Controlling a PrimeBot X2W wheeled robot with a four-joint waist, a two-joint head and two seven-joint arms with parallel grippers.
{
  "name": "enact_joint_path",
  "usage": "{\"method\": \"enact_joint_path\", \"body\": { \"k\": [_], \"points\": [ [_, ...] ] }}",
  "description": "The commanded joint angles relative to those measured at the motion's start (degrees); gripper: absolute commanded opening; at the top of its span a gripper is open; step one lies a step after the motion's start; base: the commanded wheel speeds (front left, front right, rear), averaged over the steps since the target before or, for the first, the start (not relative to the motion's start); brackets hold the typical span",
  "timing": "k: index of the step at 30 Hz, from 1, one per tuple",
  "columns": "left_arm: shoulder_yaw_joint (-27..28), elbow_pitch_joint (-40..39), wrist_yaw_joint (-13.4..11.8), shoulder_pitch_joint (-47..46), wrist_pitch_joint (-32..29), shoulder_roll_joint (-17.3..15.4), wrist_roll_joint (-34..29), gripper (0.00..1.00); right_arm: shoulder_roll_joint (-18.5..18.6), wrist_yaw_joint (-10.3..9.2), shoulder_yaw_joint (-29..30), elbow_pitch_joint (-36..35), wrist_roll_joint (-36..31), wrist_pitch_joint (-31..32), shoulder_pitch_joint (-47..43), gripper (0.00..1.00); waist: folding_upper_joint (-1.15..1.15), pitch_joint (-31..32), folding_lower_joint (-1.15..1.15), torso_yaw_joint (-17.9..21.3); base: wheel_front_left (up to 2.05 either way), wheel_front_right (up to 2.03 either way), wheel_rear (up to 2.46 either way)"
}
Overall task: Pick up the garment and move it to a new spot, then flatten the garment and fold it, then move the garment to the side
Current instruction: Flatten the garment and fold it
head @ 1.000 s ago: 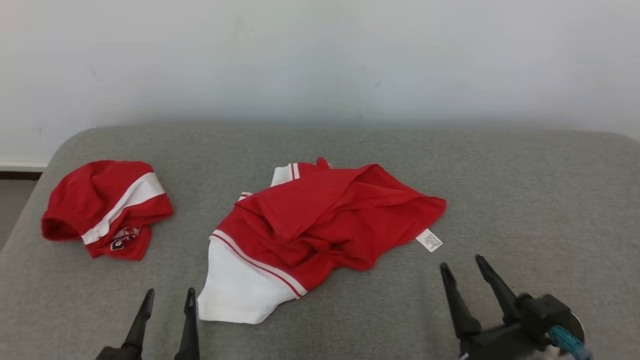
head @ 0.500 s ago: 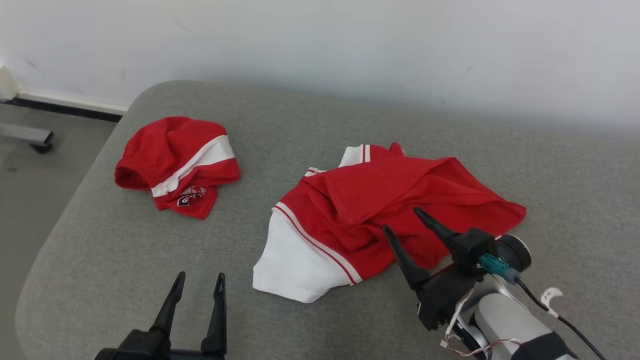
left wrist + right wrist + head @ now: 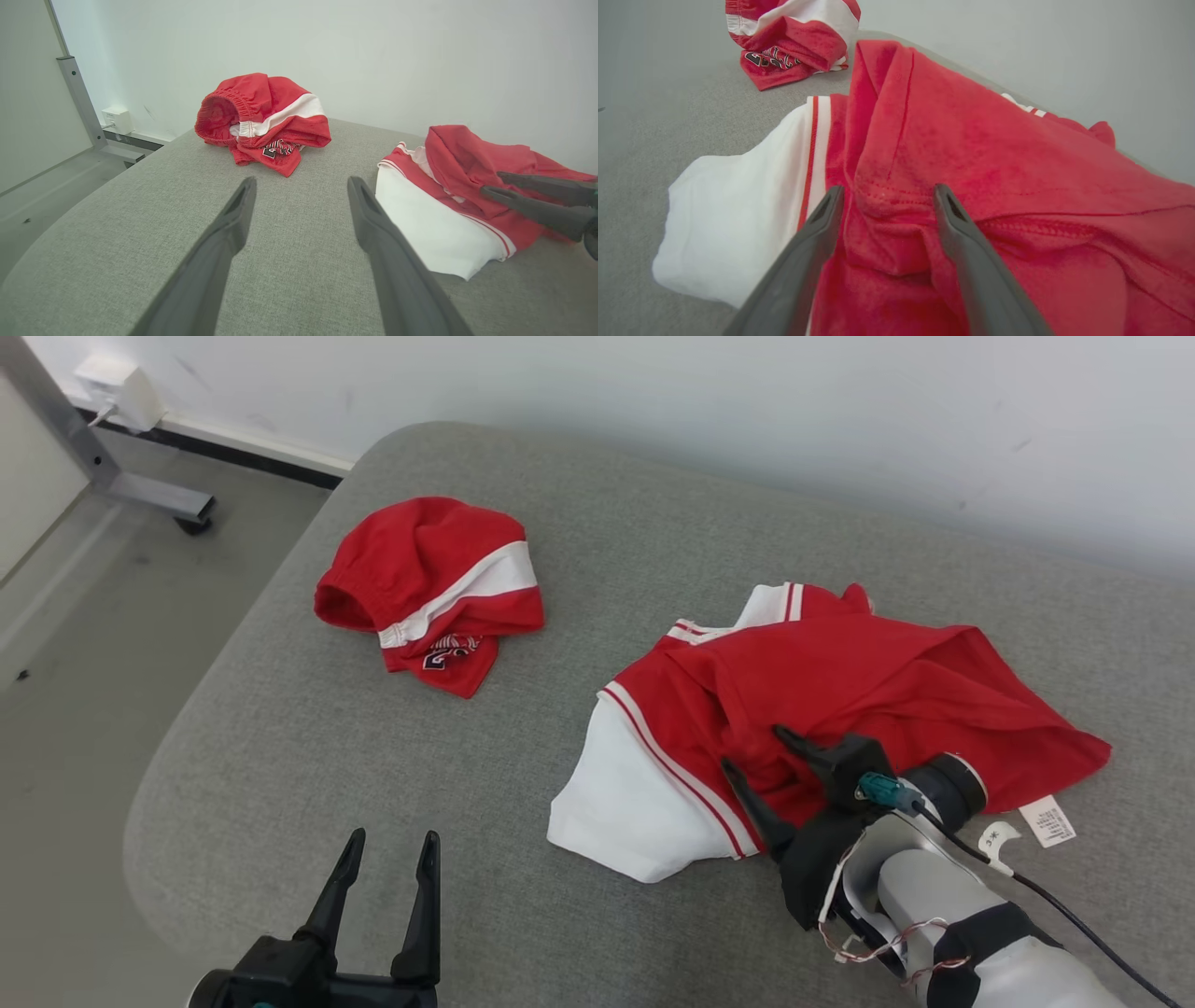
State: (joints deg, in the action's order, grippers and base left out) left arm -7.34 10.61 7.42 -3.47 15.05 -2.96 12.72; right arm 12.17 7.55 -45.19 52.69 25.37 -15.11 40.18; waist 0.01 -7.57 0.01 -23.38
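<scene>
— Grey cushion point(image 3: 280, 756) under everything. We log the left edge first: a metal frame leg point(image 3: 140, 490) stands on the floor point(image 3: 75, 644) at ten o'clock, well off the work. The left gripper point(image 3: 394, 838) is at seven o'clock, fingers spread, nothing in them, parked low as it was a second ago.

— And the red bundle?

— Red shorts point(image 3: 434, 579), wadded, at ten o'clock from the garment point(image 3: 840, 681) and apart from it. Not ours to move, we judge, but they take up the cushion's left side.

— What changed, then?

— Our head has swung, so the scene sits differently in view; the cloth itself has not shifted. The real move is the right gripper point(image 3: 752, 747). A second ago it hung off the cloth at five o'clock. Now it is over the garment's near red folds, fingers apart, a ridge of red between them, not pinched.

— So the pick is about to start?

— We think so. The garment lies crumpled centre-right, its white end toward seven o'clock, care label point(image 3: 1050, 821) at four o'clock. Nothing blocks the grasp; the shorts only limit where we can set it down.
</scene>
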Motion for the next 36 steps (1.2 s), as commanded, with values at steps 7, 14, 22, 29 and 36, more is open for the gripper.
{"method": "enact_joint_path", "body": {
  "k": [7,14,22,29,36],
  "points": [
    [0.99,-0.53,0.02,0.80,0.19,0.10,0.43,1.00,0.50,-0.13,2.40,1.16,1.44,-0.05,2.12,0.00,-0.01,-0.30,-0.01,-0.05,0.00,0.00,0.00],
    [2.29,-0.05,0.03,1.56,0.19,0.09,0.22,1.00,3.20,-0.13,10.00,-8.11,-0.84,-0.04,-0.88,0.00,-0.01,1.46,-0.01,4.25,0.00,0.00,0.00],
    [3.54,0.11,0.06,2.65,0.19,0.07,0.03,1.00,8.14,-0.13,21.14,-21.13,-6.13,-0.03,-7.18,0.00,-0.01,3.19,-0.01,12.02,0.00,0.00,0.00],
    [3.89,0.32,0.06,2.86,0.18,0.06,0.01,1.00,12.77,-0.13,29.07,-33.26,-9.54,-0.04,-18.37,0.00,-0.01,3.68,-0.01,18.78,0.00,0.00,0.00],
    [4.11,0.75,0.01,3.36,0.19,0.06,0.02,1.00,14.52,-0.13,37.98,-35.70,-9.83,-0.04,-27.35,0.00,-0.01,4.71,-0.01,22.47,0.00,0.00,0.00]
  ]
}}
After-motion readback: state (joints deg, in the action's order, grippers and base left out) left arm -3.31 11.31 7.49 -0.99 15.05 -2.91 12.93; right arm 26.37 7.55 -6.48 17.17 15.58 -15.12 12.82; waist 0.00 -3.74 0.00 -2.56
